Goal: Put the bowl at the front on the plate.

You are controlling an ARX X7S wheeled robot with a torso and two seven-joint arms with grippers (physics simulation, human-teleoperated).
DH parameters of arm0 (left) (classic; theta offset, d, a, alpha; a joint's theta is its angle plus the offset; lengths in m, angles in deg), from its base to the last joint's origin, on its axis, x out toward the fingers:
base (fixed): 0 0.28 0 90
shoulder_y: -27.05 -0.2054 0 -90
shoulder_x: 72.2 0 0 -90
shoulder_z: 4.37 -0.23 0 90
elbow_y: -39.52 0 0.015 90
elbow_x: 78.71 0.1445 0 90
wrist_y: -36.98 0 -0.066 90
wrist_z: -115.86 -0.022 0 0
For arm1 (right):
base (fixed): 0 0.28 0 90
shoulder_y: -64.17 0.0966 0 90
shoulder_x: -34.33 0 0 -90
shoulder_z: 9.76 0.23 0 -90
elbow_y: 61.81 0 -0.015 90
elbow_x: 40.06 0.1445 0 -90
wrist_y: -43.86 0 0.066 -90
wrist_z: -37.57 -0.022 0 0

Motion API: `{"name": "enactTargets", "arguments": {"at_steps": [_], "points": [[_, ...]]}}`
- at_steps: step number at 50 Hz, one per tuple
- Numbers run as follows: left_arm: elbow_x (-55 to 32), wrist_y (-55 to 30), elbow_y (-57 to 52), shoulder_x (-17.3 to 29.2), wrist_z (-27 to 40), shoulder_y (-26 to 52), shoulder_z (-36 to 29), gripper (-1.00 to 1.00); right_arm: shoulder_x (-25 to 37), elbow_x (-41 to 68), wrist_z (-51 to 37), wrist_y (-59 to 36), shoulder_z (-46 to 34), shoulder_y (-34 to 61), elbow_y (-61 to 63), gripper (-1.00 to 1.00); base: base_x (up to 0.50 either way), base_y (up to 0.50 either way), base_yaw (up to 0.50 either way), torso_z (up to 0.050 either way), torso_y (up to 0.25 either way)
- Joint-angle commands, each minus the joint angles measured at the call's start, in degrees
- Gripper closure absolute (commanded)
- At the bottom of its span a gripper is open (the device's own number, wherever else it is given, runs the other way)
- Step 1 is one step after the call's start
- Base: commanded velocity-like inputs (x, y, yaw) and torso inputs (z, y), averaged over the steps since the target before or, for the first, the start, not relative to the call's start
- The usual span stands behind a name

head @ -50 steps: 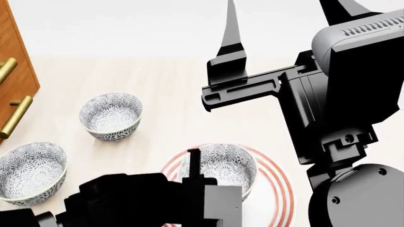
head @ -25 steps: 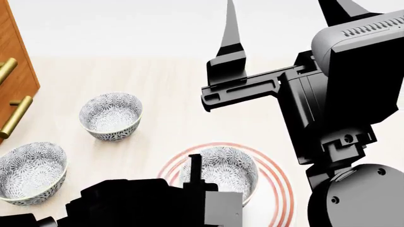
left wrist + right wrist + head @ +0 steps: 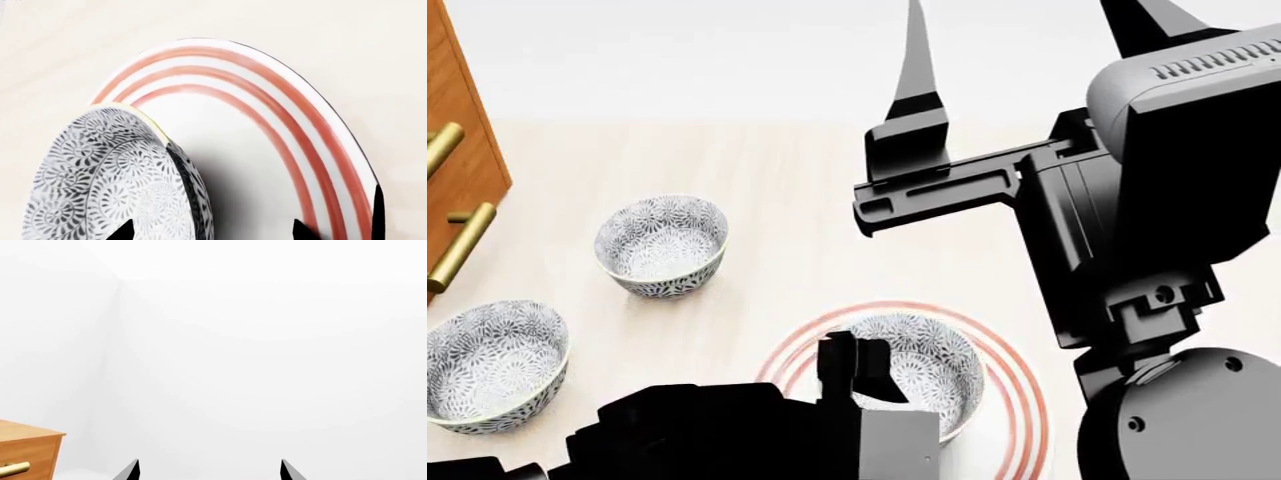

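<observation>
The left gripper (image 3: pixel 857 372) has opened and let go of the bowl (image 3: pixel 910 366). It has pulled back a little.

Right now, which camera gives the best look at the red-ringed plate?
The left wrist view: the plate fills it, its three red rings sharp, with the bowl on it. The head view shows the plate partly hidden behind the left arm. The right wrist view misses it.

A simulated home kitchen or dining corner: patterned bowls (image 3: pixel 662 244) and a red-ringed plate (image 3: pixel 1014 385) sit on a pale wood desk (image 3: pixel 787 200), a wooden cabinet (image 3: pixel 454 150) with brass handles (image 3: pixel 461 245) at far left, white walls (image 3: pixel 267 340) behind.
</observation>
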Motion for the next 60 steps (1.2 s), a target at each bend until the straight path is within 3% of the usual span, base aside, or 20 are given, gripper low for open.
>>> {"name": "enactTargets", "arguments": {"at_steps": [1, 8, 24, 38, 50, 60], "points": [[-0.9, 0.4, 0.0, 0.0, 0.0, 0.0, 0.1, -1.00, -0.1, -0.2, 0.1, 0.4, -0.3, 0.0, -0.3, -1.00, 0.00, 0.00, 0.00, 0.000, 0.000], [-2.2, 0.7, 0.0, 0.0, -0.1, 0.4, 0.2, -1.00, 0.0, 0.1, -0.2, 0.1, -0.3, 0.2, -0.1, -1.00, 0.00, 0.00, 0.00, 0.000, 0.000], [-16.5, 2.9, -1.4, 0.0, -0.5, 4.1, 1.2, -1.00, 0.2, 0.4, -0.5, -0.4, -0.4, 1.2, 0.0, -1.00, 0.00, 0.00, 0.00, 0.000, 0.000], [-22.8, 4.2, -0.2, 0.0, -0.1, 6.5, 0.9, -1.00, 0.2, 0.3, -0.5, -0.1, -0.6, 1.4, -0.3, -1.00, 0.00, 0.00, 0.00, 0.000, 0.000], [-32.2, 9.5, 5.5, 0.0, 0.9, 8.6, 1.8, -1.00, 0.3, -0.3, -0.6, 0.1, -1.2, 1.5, -0.4, -1.00, 0.00, 0.00, 0.00, 0.000, 0.000], [-33.1, 13.0, 11.5, 0.0, 5.4, 9.0, 1.3, -1.00, 0.1, -0.5, -0.5, 0.0, -1.9, 2.3, -0.7, -1.00, 0.00, 0.00, 0.00, 0.000, 0.000]]}}
